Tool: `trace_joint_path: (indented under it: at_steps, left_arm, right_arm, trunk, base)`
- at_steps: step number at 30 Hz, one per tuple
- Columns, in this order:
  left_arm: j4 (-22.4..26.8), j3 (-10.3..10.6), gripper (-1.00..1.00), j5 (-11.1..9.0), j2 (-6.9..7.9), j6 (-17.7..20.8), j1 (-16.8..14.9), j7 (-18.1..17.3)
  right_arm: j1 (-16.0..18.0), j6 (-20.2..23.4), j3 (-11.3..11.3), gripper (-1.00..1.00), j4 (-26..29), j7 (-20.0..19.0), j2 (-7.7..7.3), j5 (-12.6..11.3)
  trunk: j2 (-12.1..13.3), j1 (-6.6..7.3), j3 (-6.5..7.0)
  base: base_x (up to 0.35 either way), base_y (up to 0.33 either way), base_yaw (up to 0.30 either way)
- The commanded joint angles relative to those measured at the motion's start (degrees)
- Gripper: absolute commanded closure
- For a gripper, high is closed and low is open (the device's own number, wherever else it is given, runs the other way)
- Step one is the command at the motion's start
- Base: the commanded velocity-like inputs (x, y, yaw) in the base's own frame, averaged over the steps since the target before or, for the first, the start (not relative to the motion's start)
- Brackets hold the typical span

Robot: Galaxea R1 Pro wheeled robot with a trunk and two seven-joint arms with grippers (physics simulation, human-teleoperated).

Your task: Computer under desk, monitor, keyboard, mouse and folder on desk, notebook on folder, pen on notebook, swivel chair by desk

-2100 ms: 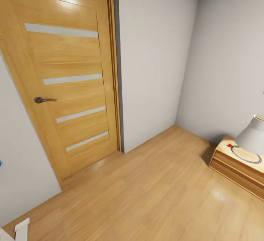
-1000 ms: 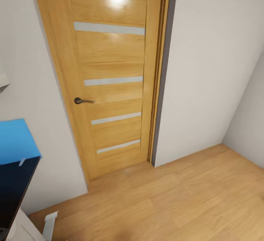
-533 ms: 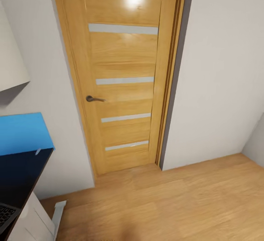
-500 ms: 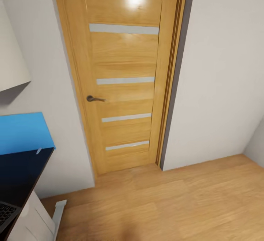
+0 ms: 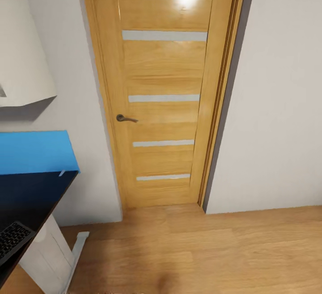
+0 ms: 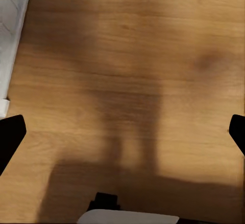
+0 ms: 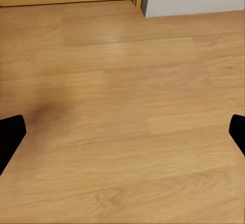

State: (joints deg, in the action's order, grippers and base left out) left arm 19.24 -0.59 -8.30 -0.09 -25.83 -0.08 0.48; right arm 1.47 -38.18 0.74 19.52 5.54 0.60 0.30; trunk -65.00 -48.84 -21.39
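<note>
As the view swung left, the desk (image 5: 31,191) and keyboard (image 5: 11,239) came in — the workspace neared. Both grippers (image 6: 122,132) (image 7: 122,132) hung spread and empty.

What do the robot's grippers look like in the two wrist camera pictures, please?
Little of them shows. The left gripper appears as two flat black fingertips at opposite edges of its picture, with a black mount and a pale grey rounded part near them. The right gripper likewise shows two plain black fingertips. No cables or markings are visible.
</note>
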Motion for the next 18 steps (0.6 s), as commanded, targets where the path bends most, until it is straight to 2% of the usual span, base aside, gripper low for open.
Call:
trace_joint_path:
  at_steps: [1, 6, 18]
  left_arm:
    - [0.03, -0.02, -1.00, -0.13, -0.01, -0.11, -0.01, 0.05]
    - [0.02, -0.02, -1.00, -0.13, 0.00, -0.18, -0.01, 0.05]
    - [0.03, -0.02, -1.00, -0.13, 0.00, -0.19, -0.01, 0.05]
  right_arm:
    - [0.03, -0.14, 0.06, -1.00, -0.04, 0.10, 0.02, 0.05]
    - [0.03, -0.14, 0.05, -1.00, -0.02, 0.09, 0.02, 0.05]
    - [0.03, -0.14, 0.05, -1.00, -0.01, 0.08, 0.04, -0.03]
  trunk:
    - [-0.04, 0.00, -0.06]
    - [-0.04, 0.00, -0.06]
    - [-0.04, 0.00, -0.06]
  base:
    - [0.000, -0.313, 0.290]
    - [0.000, -0.157, 0.290]
    - [0.000, -0.012, 0.290]
